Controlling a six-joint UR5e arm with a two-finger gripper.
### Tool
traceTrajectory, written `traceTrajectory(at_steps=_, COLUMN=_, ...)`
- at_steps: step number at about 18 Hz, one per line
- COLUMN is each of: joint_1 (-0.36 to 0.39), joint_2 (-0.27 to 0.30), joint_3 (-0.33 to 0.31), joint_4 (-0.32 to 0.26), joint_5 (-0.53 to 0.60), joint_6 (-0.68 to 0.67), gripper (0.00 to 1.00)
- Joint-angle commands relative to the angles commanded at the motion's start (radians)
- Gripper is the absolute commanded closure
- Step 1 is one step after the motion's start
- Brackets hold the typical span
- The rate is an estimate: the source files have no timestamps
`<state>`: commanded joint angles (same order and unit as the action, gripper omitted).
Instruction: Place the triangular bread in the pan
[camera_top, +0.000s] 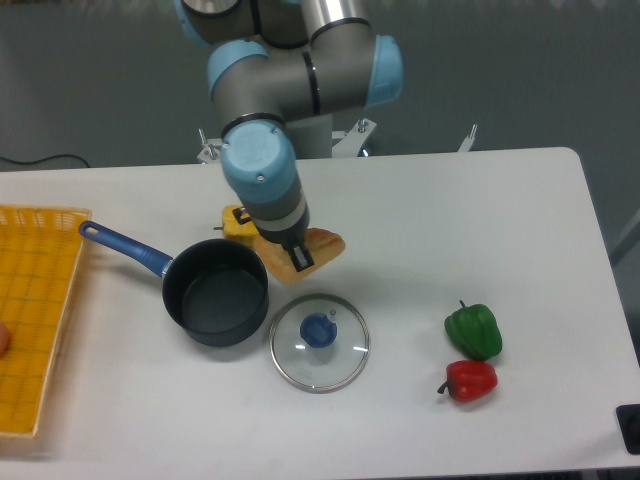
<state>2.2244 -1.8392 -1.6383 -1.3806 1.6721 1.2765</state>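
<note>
Camera view, near to far: red pepper (468, 381) and green pepper (474, 331) toward tabletop's right edge; round glass lid with blue knob (319, 342); dark saucepan with blue handle (215, 292), orange basket (30, 317) at left edge; two-finger gripper (298, 258) clamped on tan triangular toast slice (318, 248), just right of pan rim; yellow pepper (237, 223) behind.

Tan orange-crusted bread (322, 247), navy blue-handled pan (216, 292), green (473, 330) and red peppers (468, 380), seemingly orange-yellow basket (35, 300).

The black two-finger gripper (299, 259) grips the tan, orange-crusted triangular toy bread (318, 250) just right of the dark round pan (216, 292) with its blue handle.
</note>
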Motion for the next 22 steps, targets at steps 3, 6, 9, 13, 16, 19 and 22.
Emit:
traceTrajectory(at_steps=3, joint_1=-0.018, joint_2=-0.005, joint_3=0.011, joint_4=0.003, joint_5=-0.044, joint_6=-0.04, gripper=0.7)
traceTrajectory(at_steps=6, joint_1=-0.051, joint_2=-0.02, joint_3=0.012, joint_4=0.009, joint_5=-0.063, joint_6=-0.081, gripper=0.69)
traceTrajectory(at_steps=9, joint_1=-0.077, joint_2=-0.032, joint_3=0.012, joint_4=0.032, joint_5=-0.077, joint_6=-0.147, gripper=0.69)
traceTrajectory(at_steps=13, joint_1=-0.094, joint_2=-0.049, joint_3=-0.003, joint_4=0.077, joint_5=-0.118, joint_6=-0.173, gripper=0.67)
traceTrajectory(at_steps=16, joint_1=-0.098, joint_2=-0.051, joint_3=-0.002, joint_4=0.08, joint_5=-0.12, joint_6=-0.183, gripper=0.67)
traceTrajectory(at_steps=19, joint_1=-0.1, joint_2=-0.055, joint_3=-0.005, joint_4=0.08, joint_5=-0.12, joint_6=-0.183, gripper=0.67)
traceTrajectory(at_steps=22, joint_1=-0.107, joint_2=-0.069, joint_3=-0.005, joint_4=0.08, joint_5=-0.12, joint_6=-0.199, gripper=0.67)
